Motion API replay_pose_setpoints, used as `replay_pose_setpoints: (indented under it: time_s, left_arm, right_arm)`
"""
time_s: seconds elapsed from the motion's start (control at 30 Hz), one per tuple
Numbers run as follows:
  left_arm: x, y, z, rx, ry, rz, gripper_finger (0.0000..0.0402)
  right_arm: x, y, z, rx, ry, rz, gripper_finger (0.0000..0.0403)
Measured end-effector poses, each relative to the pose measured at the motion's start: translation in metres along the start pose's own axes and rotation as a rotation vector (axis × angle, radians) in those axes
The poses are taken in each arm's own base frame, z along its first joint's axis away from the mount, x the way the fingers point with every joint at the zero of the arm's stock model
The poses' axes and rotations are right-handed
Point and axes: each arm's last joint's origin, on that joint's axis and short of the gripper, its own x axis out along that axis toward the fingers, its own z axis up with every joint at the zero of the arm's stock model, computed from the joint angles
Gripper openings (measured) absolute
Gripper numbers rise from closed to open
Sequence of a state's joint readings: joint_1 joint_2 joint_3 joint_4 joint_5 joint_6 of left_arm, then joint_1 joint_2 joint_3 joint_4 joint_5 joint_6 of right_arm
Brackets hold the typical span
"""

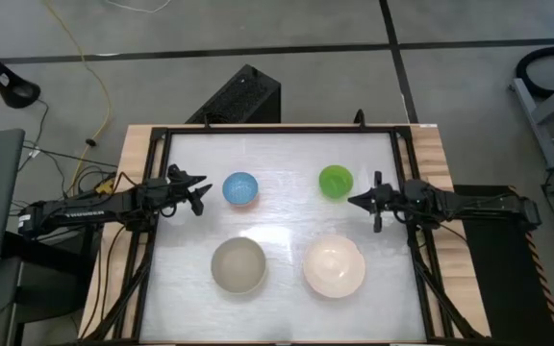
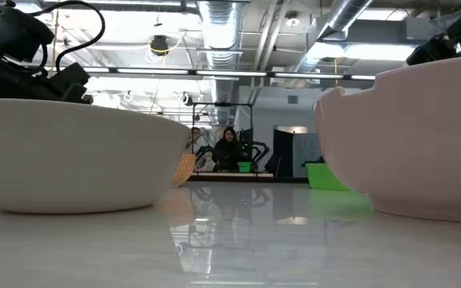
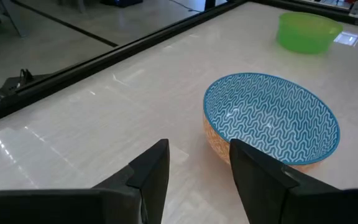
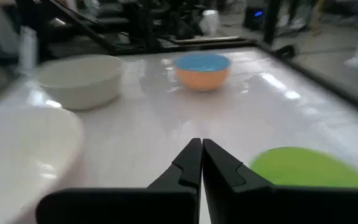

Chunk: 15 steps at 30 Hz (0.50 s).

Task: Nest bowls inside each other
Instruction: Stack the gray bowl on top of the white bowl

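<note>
Four bowls stand upright on their bases on the white table, none inside another. The light-blue bowl (image 1: 240, 188), wave-patterned inside and orange outside (image 3: 272, 118), stands far left. The bright-green bowl (image 1: 335, 181) stands far right. The grey-beige bowl (image 1: 238, 265) is near left and the cream-white bowl (image 1: 334, 266) near right. My left gripper (image 1: 200, 192) hovers open just left of the blue bowl, its fingers (image 3: 157, 165) short of the rim. My right gripper (image 1: 353, 200) is shut (image 4: 201, 163), beside the green bowl (image 4: 309, 168) on its near right, touching nothing.
A black rail frame (image 1: 404, 163) borders the table top. A black box (image 1: 243, 96) and cables lie on the floor beyond the far edge. In the low view the two near bowls (image 2: 78, 160) (image 2: 414, 144) fill the foreground, and a person (image 2: 229, 148) sits far behind.
</note>
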State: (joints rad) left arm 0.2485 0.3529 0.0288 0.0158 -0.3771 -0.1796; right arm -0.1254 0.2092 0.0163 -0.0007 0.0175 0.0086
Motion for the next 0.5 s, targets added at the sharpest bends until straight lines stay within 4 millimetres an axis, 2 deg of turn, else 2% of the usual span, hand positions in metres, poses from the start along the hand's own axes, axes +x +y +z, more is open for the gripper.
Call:
replay_pose_setpoints:
  time_s: [0.33, 0.5]
  left_arm:
    - [0.0, 0.0, 0.0, 0.0, 0.0, 0.0, 0.0158]
    - [0.0, 0.0, 0.0, 0.0, 0.0, 0.0, 0.0158]
  right_arm:
    - [-0.001, -0.001, 0.017, -0.012, -0.187, -0.028, 0.0033]
    - [-0.008, -0.004, 0.038, 0.05, -0.404, -0.086, 0.0033]
